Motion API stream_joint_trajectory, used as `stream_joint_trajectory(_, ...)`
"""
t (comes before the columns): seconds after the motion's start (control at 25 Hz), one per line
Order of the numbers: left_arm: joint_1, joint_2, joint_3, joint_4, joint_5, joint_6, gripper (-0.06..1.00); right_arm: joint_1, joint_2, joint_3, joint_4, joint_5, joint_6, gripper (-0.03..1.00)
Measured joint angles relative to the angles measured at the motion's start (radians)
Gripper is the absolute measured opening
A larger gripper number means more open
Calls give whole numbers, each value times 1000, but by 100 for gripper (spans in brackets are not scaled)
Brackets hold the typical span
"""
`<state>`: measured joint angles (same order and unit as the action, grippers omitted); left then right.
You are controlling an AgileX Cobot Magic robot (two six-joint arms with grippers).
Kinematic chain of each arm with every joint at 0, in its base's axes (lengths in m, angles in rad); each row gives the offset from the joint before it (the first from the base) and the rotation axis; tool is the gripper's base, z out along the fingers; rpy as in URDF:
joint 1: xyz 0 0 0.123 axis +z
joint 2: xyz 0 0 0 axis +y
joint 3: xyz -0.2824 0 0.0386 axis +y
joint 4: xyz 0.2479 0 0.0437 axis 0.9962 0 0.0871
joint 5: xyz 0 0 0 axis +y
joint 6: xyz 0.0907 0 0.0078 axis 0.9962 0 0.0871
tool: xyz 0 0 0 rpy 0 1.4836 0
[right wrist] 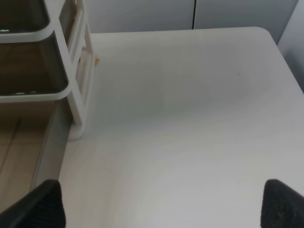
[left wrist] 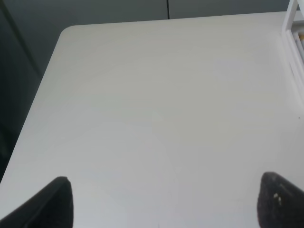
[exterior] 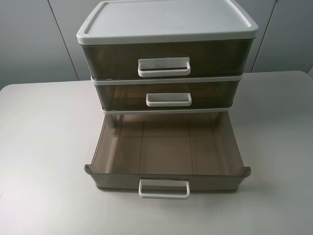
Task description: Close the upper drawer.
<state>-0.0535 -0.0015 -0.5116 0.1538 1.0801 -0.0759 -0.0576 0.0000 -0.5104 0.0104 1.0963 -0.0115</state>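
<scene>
upper drawer [exterior: 166,59] far from both jaws.

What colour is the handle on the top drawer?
White, on the smoky brown upper drawer; handle shows best in the exterior high view.

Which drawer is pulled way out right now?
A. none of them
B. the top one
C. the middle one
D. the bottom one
D: the wide low drawer at the bottom sticks far out over the table, while the upper drawer and the middle drawer sit in.

Smoky brown upper drawer [exterior: 166,58] (white handle [exterior: 164,67])
</scene>
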Motion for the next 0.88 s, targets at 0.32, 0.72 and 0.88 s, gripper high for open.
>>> stream_joint_trajectory(0.32, 0, 0, 0, 0, 0, 0, 74, -2, 0, 0, 0, 0, 2, 63)
stream_joint_trajectory(0.72, 0, 0, 0, 0, 0, 0, 74, -2, -1, 0, 0, 0, 2, 63)
stream_joint_trajectory(0.88, 0, 0, 0, 0, 0, 0, 74, -2, -1, 0, 0, 0, 2, 63)
